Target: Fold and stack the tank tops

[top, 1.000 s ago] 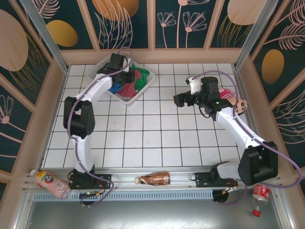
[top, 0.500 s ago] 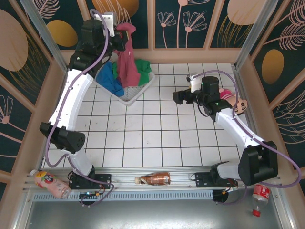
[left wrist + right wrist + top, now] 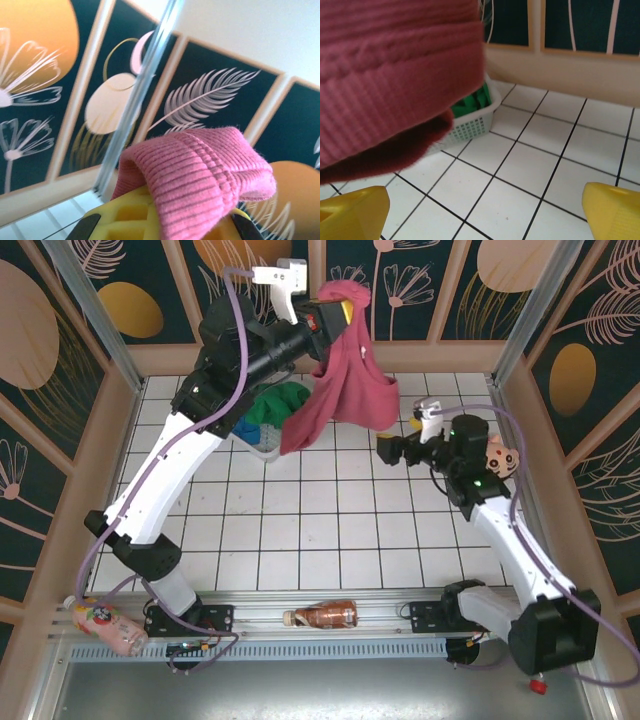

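Above the tiled table (image 3: 330, 530), the maroon tank top (image 3: 345, 390) hangs vertically.

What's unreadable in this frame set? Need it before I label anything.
- Top view: the left arm and the hanging maroon top cover most of the basket; its contents beyond a green and a blue top are hidden.
- Left wrist view: cloth drapes over the fingers of the left gripper, hiding the pinch.
- Right wrist view: the maroon top is too near, blurred, and cut off by the top and left edges.
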`<action>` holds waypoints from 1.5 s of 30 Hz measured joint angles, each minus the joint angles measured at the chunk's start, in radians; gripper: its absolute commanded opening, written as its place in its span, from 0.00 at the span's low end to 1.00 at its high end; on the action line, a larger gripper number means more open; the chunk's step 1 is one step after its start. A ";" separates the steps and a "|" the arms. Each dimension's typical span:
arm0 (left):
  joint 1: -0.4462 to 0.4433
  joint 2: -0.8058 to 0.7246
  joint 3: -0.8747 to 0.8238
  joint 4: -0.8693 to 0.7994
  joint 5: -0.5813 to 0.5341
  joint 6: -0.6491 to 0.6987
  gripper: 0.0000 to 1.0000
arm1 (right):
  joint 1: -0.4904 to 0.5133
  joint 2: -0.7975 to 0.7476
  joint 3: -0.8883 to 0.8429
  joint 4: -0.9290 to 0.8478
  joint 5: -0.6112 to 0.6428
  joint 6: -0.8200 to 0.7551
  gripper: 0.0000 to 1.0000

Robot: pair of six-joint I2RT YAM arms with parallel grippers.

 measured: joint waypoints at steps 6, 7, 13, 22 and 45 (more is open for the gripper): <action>-0.006 0.003 -0.134 0.162 0.022 -0.112 0.00 | -0.048 -0.210 -0.013 -0.031 -0.071 0.012 0.99; -0.007 0.018 -0.154 0.165 0.023 -0.126 0.00 | -0.049 -0.235 -0.018 -0.031 -0.074 0.016 0.99; -0.010 0.089 -0.338 0.232 0.065 -0.205 0.00 | -0.050 -0.230 -0.159 0.073 -0.095 0.072 0.95; -0.006 0.088 -0.793 0.297 -0.010 -0.219 0.00 | -0.048 0.070 -0.306 0.213 -0.113 0.084 0.85; 0.081 0.144 -0.883 0.324 -0.096 -0.151 0.00 | -0.008 0.489 -0.098 0.212 -0.024 0.087 0.00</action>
